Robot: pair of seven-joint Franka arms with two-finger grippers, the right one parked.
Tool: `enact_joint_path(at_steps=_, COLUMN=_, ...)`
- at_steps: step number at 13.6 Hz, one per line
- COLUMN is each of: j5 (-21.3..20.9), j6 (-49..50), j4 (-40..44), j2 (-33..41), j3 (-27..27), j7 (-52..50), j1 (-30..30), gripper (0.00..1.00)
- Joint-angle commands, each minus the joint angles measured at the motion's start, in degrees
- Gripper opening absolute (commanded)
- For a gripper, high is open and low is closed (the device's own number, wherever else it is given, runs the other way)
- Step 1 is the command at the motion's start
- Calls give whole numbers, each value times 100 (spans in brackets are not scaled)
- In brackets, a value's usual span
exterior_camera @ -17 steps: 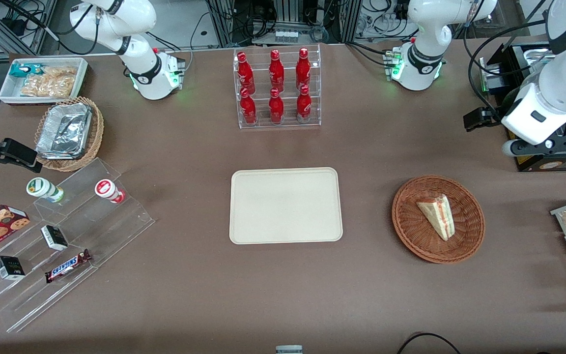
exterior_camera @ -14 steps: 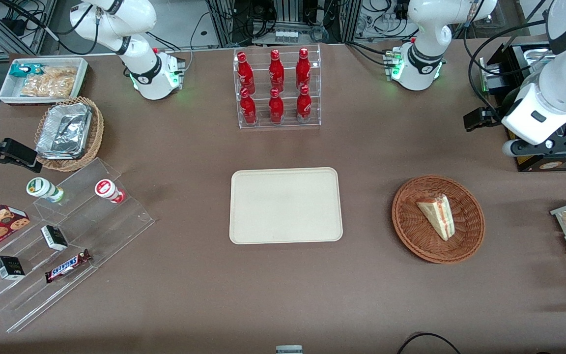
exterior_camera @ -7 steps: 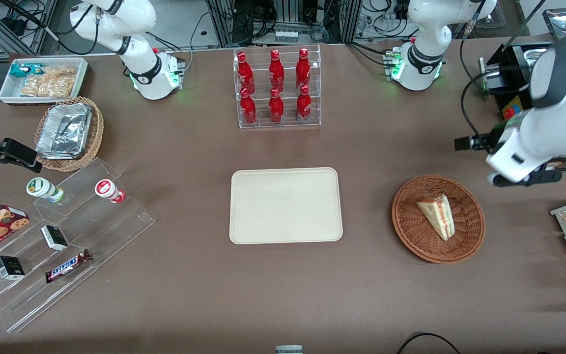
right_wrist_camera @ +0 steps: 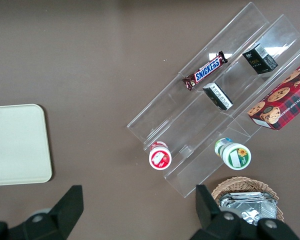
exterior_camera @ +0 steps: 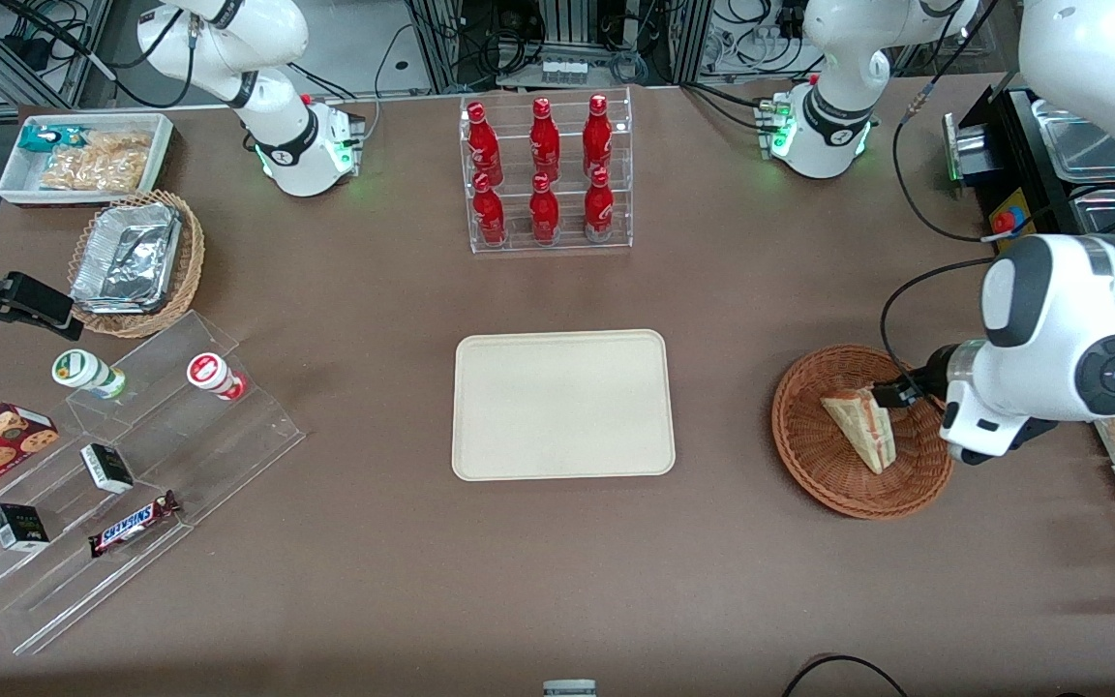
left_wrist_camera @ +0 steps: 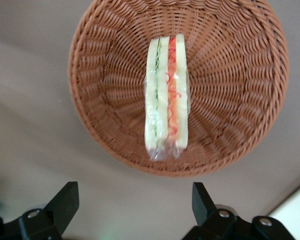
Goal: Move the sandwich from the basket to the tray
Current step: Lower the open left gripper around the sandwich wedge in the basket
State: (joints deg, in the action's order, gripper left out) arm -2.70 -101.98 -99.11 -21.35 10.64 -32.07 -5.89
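So the gripper (left_wrist_camera: 135, 200) hangs above the basket (exterior_camera: 809, 455), jaws wide and empty; it should straddle the sandwich (left_wrist_camera: 166, 97) across its flat bread faces.

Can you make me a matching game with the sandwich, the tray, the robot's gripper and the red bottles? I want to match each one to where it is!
Things:
1. sandwich
2. tray
3. gripper
4. red bottles

Places:
A. standing in a clear rack
B. lying in the reddish-brown basket
C. open, above the basket's edge
D. flat on the table with nothing on it

Pairs: 1-B, 2-D, 3-C, 4-A
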Motion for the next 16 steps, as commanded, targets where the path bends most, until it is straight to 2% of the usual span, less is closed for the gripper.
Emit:
enact_joint_path(at_steps=1, j5=-55, j6=-523, j4=-503, j2=79, j3=52, j7=-230, j1=-44, gripper=100)
enact_joint_path(at_steps=11, j5=-29, j6=-1763, j4=-1136, j2=-334, j3=-36, j7=-247, j1=-53, gripper=100)
enact_joint_path(at_steps=16, j5=-11, j6=-1650, j4=-936, j2=-326, j3=-36, j7=-309, j1=-61, gripper=100)
